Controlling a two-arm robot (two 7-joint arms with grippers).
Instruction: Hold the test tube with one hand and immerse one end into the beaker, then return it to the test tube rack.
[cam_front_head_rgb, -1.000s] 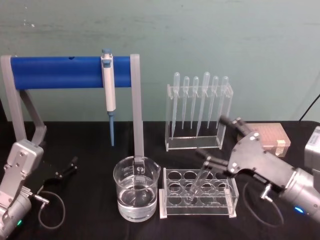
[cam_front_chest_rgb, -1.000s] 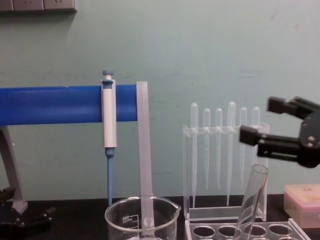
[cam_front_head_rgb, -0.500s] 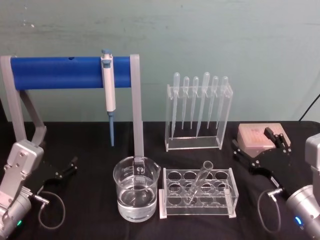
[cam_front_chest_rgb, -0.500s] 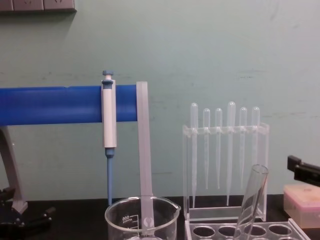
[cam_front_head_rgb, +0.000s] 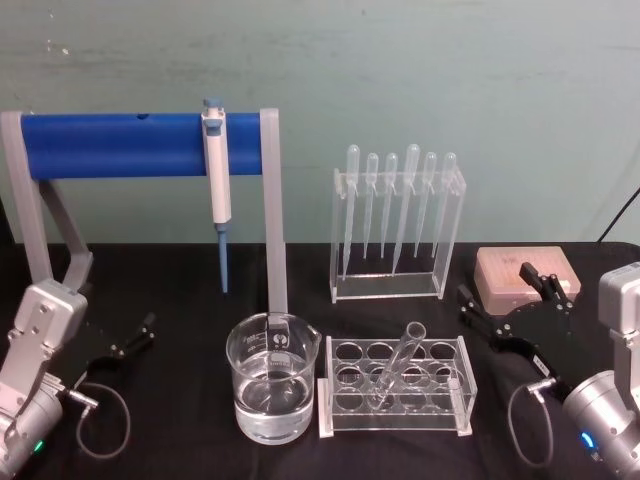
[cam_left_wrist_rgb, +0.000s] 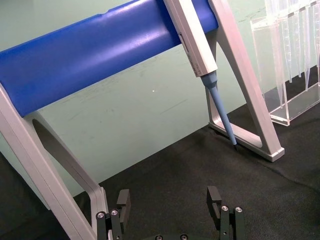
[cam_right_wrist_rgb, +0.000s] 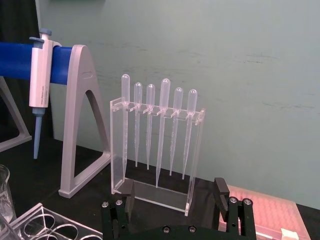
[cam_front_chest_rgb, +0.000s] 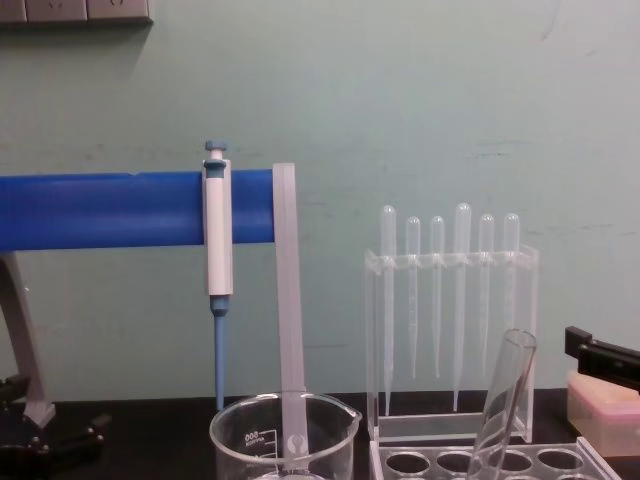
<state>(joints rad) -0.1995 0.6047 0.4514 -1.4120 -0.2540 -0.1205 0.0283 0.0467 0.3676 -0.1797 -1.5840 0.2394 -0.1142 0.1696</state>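
Right gripper (cam_front_head_rgb: 510, 305) is held above the black cloth, to the right of the clear tube rack (cam_front_head_rgb: 396, 385) and apart from it, fingers spread with nothing between them, pointing toward the back wall. Just behind it, a pink tip box (cam_front_head_rgb: 524, 272).

Test tube (cam_front_head_rgb: 396, 366) stands in the rack, leaning, flared rim up and tilted to the right, rounded end down in one of the holes. The lean comes from the hole being wider than the tube, by the look of it. Nothing touches the tube.

Beaker (cam_front_head_rgb: 273, 391) stands just left of the rack, partly filled with clear liquid, spout toward the rack. Placed that close, a short sideways carry would put the tube over it.

Left gripper (cam_front_head_rgb: 130, 336) is held above the cloth well to the left of the rack, beyond the beaker, fingers spread and empty; parked, I judge.

Behind the rack: a stand of thin plastic pipettes (cam_front_head_rgb: 396, 222). Behind the beaker: a blue bar stand (cam_front_head_rgb: 140, 146) with a pipettor (cam_front_head_rgb: 216, 185) hanging from it, tip down.

Judgement: tube housed, right arm clear of it, so the dip looks either finished or not begun; cannot say which
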